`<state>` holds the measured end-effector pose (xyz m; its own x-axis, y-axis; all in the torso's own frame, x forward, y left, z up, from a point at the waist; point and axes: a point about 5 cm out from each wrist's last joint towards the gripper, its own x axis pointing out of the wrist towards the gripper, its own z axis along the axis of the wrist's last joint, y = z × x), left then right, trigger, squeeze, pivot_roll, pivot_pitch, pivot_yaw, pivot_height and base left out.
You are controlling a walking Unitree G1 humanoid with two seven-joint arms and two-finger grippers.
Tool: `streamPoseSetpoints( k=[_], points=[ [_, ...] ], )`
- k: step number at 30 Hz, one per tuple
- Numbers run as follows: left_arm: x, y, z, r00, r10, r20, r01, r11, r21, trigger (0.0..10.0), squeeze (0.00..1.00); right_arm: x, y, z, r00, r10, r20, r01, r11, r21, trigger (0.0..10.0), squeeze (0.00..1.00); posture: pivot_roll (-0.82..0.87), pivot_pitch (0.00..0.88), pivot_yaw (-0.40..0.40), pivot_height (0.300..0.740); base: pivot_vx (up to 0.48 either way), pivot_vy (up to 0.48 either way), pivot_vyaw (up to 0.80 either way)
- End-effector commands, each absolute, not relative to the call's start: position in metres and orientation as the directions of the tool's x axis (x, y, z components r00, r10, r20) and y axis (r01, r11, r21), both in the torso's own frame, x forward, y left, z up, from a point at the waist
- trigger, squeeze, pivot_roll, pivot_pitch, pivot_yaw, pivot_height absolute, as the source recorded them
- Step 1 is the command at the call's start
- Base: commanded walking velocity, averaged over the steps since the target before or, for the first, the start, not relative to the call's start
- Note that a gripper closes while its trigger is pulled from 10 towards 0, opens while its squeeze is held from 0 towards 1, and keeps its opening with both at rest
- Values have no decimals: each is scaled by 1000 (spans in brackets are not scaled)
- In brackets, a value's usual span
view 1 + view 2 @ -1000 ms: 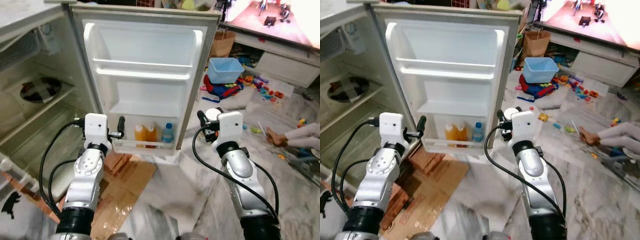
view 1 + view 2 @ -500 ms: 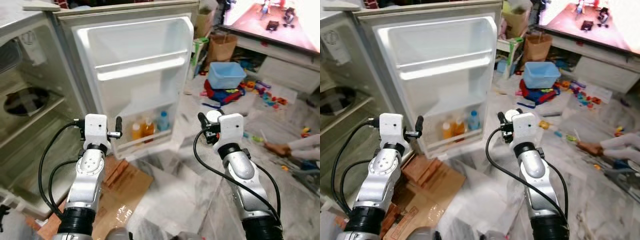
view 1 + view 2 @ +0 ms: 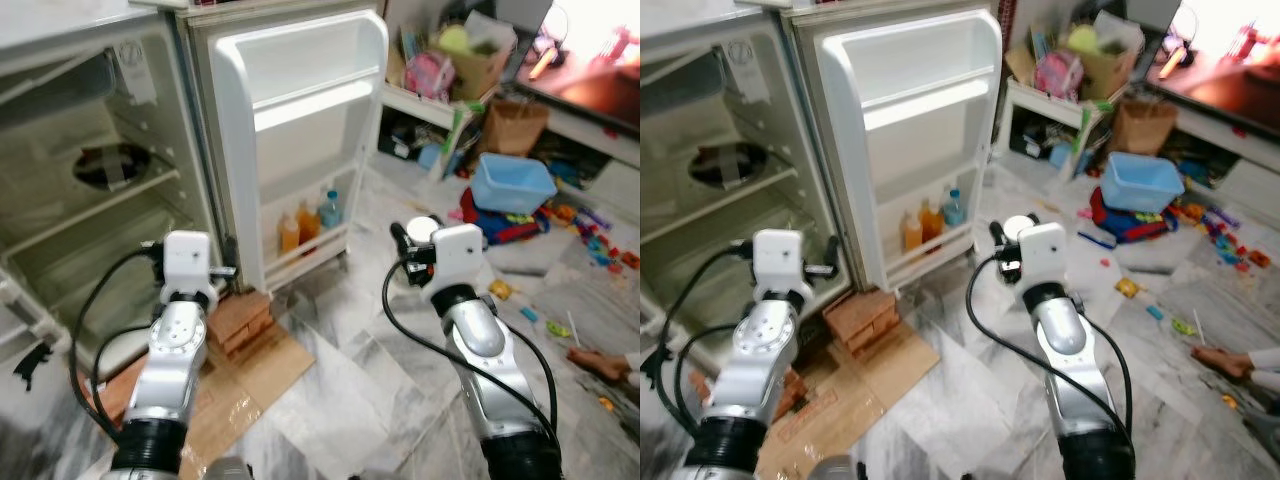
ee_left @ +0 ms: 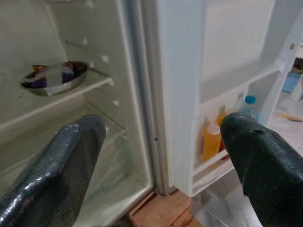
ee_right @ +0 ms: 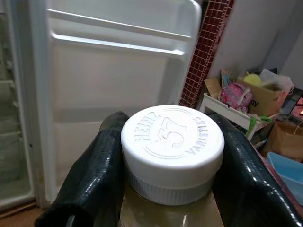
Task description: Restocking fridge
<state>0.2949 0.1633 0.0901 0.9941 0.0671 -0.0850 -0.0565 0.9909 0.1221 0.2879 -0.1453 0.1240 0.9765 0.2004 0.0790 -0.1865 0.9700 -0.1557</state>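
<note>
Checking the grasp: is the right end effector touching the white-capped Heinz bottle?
Touching. The right wrist view shows both black fingers pressed against the white ribbed cap of the Heinz bottle, no gap either side.

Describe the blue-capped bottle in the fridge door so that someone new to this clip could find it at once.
Start at the open white fridge door and go down to its bottom shelf, where three bottles stand in a row. The blue-capped bottle is the one furthest from the hinge, clear-bodied, beside two orange bottles.

Blue tub (image 3: 512, 183) on floor; toys (image 3: 600, 225) strewn beside it; brown paper bag (image 3: 508, 125) behind; bricks (image 3: 243, 318), flattened cardboard (image 3: 225, 400) well left.
</note>
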Motion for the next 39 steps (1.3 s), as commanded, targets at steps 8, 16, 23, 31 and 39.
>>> streamPoseSetpoints(
  k=[8, 16, 23, 31, 39],
  points=[
    [296, 153, 89, 994, 60, -94, -49, 993, 112, 10000, 0, 288, -157, 128, 980, 169, 101, -152, 975, -160, 10000, 0, 12, 0, -39, 740, 0, -458, 0],
    [295, 165, 91, 985, 152, -87, -142, 984, 109, 10000, 0, 288, -155, 128, 979, 178, 103, -162, 976, -146, 10000, 0, 15, 0, -38, 740, 172, -212, 0],
    [277, 184, 101, 977, 207, -46, -201, 972, 119, 10000, 0, 288, -155, 128, 978, 177, 108, -161, 976, -149, 10000, 0, 33, 0, -39, 740, 0, 0, 0],
    [253, 194, 96, 957, 274, -100, -259, 956, 141, 10000, 0, 297, -141, 136, 965, 223, 135, -207, 970, -124, 10000, 0, 61, 0, -53, 740, 0, 0, 0],
    [242, 205, 87, 921, 339, -193, -330, 941, 80, 10000, 0, 307, -139, 148, 956, 237, 172, -216, 967, -132, 10000, 0, 70, 0, -55, 740, 198, 0, 383]
  ],
)
